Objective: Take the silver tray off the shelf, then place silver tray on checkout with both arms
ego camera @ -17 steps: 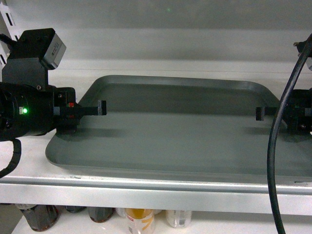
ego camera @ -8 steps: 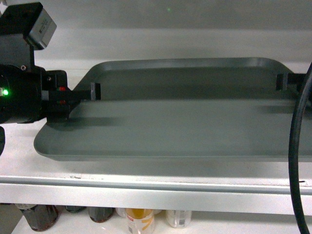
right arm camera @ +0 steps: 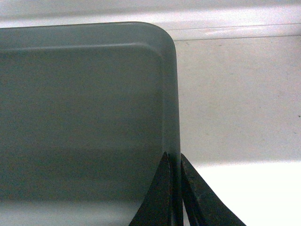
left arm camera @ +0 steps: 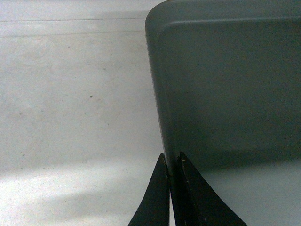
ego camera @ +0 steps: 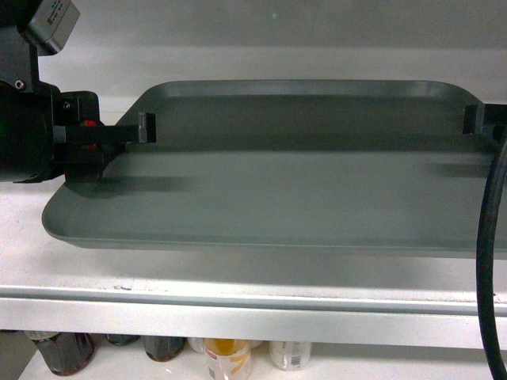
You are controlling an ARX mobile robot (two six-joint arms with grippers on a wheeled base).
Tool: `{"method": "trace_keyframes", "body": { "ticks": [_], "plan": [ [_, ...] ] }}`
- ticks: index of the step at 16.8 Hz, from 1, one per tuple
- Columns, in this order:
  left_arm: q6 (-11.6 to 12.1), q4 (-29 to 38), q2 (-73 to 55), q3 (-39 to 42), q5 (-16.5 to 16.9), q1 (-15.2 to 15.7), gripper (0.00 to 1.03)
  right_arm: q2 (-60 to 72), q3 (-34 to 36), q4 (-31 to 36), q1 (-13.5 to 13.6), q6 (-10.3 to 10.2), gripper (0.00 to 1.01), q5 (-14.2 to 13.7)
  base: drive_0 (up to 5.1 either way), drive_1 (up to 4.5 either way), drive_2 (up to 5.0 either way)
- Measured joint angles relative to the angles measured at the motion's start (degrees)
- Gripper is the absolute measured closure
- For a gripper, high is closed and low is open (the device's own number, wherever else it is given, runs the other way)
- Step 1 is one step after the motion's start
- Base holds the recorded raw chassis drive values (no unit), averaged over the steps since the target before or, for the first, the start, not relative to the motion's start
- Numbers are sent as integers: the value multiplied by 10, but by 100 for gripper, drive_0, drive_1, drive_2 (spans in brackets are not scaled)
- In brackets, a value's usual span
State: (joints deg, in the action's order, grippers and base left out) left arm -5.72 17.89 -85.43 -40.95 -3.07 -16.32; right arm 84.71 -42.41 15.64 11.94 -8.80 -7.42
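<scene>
Above the white shelf [ego camera: 238,297], the silver tray [ego camera: 293,190] hangs level, its short rims pinched between the closed fingers of the left gripper [left arm camera: 172,197] and right gripper [right arm camera: 176,197].

white shelf [ego camera: 238,305], silver tray [ego camera: 285,190] above its board
</scene>
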Motion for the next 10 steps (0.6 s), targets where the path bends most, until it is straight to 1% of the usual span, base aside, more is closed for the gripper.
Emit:
{"method": "trace_keyframes", "body": {
  "ticks": [10],
  "plan": [
    [1, 6, 0, 0, -1, 0, 100, 4, 1, 9, -4, -2, 98, 3, 0, 0, 0]
  ]
}}
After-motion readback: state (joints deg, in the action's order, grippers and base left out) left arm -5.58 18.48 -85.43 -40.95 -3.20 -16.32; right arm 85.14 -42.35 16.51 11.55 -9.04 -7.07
